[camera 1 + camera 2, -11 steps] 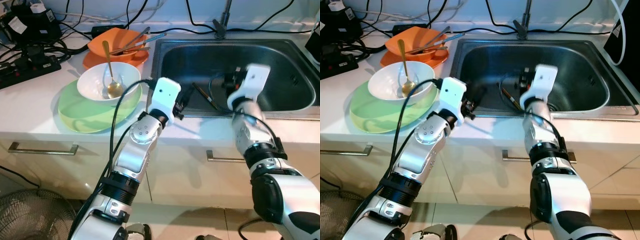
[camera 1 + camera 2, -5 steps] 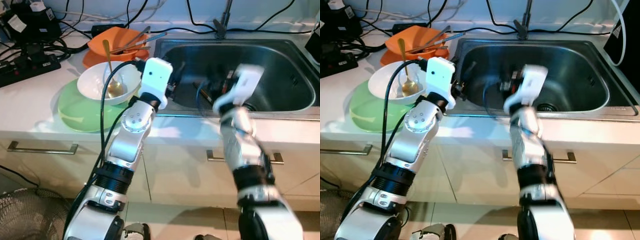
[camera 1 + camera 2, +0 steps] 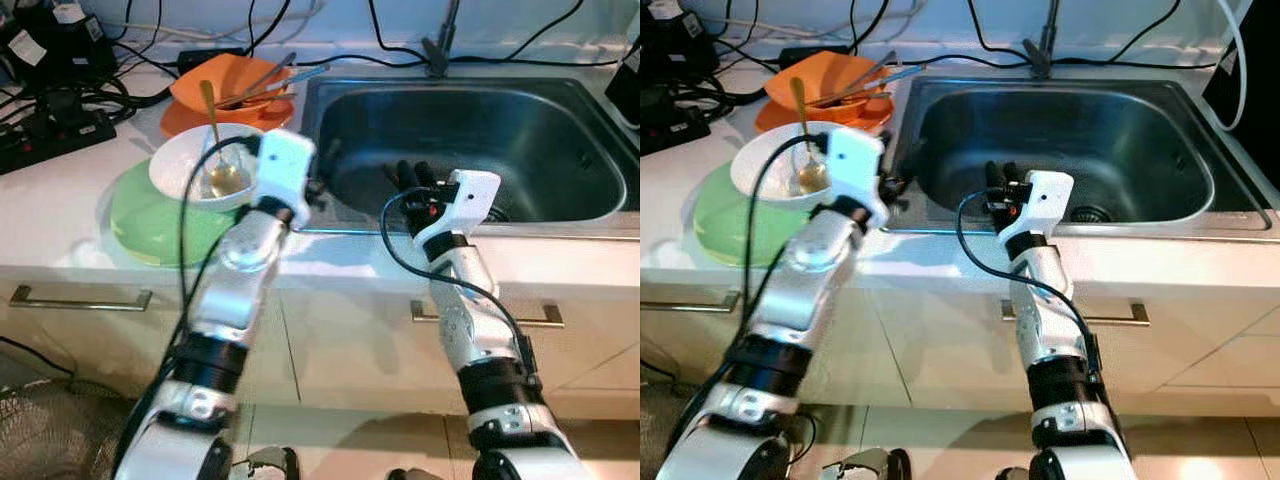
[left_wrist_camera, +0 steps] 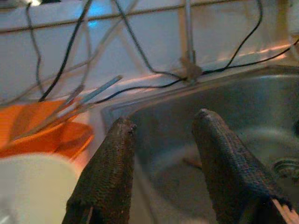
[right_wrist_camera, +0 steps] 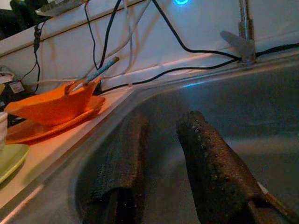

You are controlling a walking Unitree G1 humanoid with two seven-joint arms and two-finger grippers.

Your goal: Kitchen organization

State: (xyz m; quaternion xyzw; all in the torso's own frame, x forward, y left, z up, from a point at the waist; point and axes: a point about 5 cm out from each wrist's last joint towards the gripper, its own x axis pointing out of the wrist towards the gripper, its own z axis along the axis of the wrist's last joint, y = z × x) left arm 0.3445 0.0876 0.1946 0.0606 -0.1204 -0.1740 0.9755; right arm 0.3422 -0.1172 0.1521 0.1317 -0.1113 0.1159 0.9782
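A steel sink (image 3: 560, 120) took up the right half of the white counter (image 3: 60, 215), with a faucet (image 3: 438, 45) at its back rim and black cables (image 3: 90, 95) strung along the wall and the counter's far left. Left of the sink sat a white bowl (image 3: 180, 170) with a gold spoon (image 3: 215, 150) in it, stacked on a green plate (image 3: 150, 225). Behind them an orange bowl (image 3: 215, 85) on an orange plate (image 3: 190, 120) held utensils (image 3: 275, 80).

The left gripper (image 4: 163, 154) hung over the sink's front left corner, just beside the white bowl, its fingers (image 4: 110, 172) spread apart and holding nothing. The right gripper (image 3: 411, 175) reached over the sink's front rim, fingers (image 5: 210, 163) parted by a narrower gap, likewise empty.
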